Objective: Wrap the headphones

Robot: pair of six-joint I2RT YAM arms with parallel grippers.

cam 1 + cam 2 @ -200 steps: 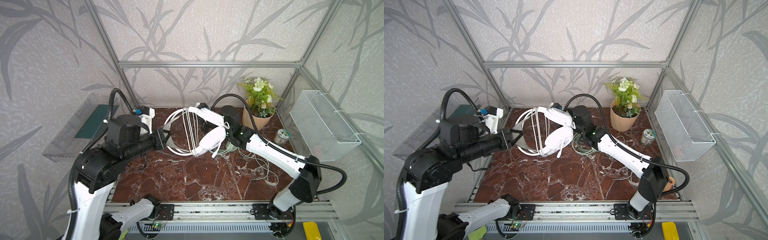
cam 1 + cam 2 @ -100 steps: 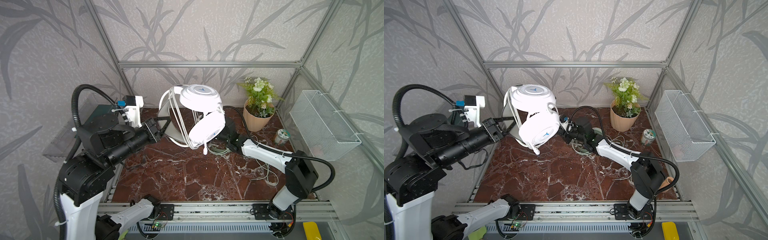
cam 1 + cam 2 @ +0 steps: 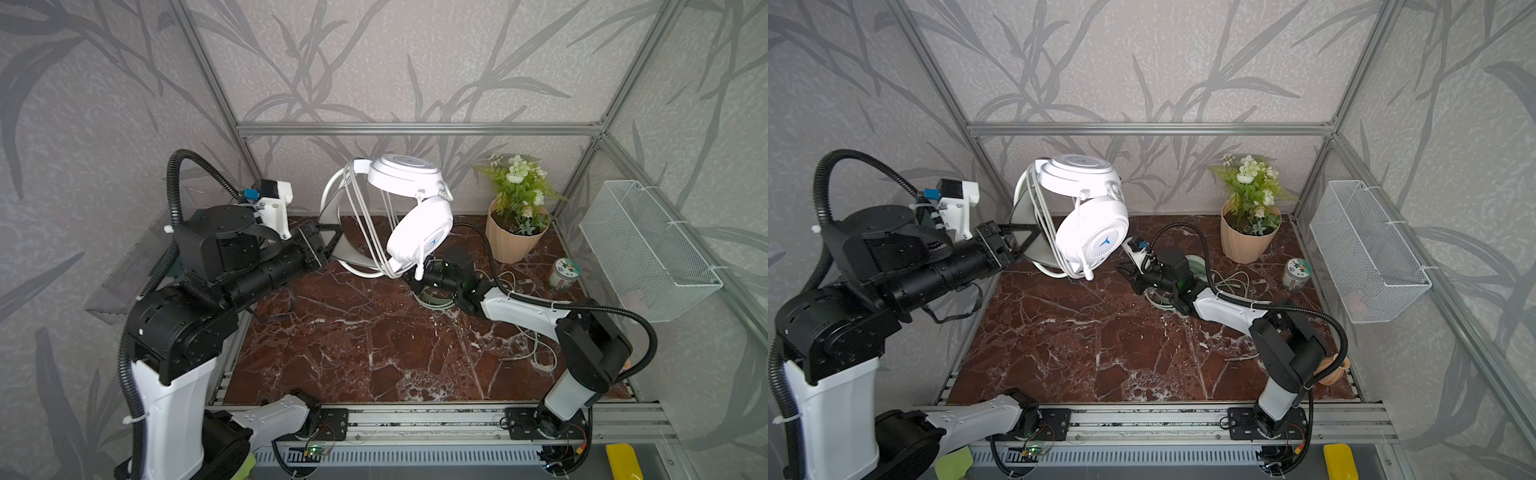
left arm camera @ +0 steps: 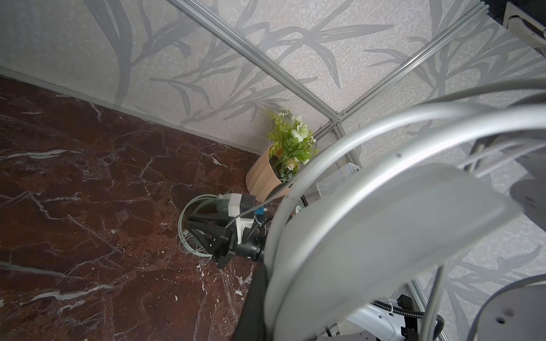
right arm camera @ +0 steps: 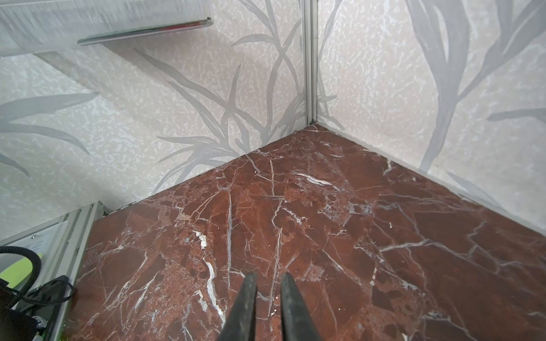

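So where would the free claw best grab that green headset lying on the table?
On the green headset, probably the thin headband, from above: it lies flat on the table, looping out in the clear, slim enough for the right gripper, open near it.

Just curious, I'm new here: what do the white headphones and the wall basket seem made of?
The white headphones: smooth glossy plastic, judging by the moulded earcups' sheen. The wall basket: fine white mesh, probably painted metal; you can see through it.

top views: high front, downward | wrists: close, sharing marble table [image 4: 88,177]
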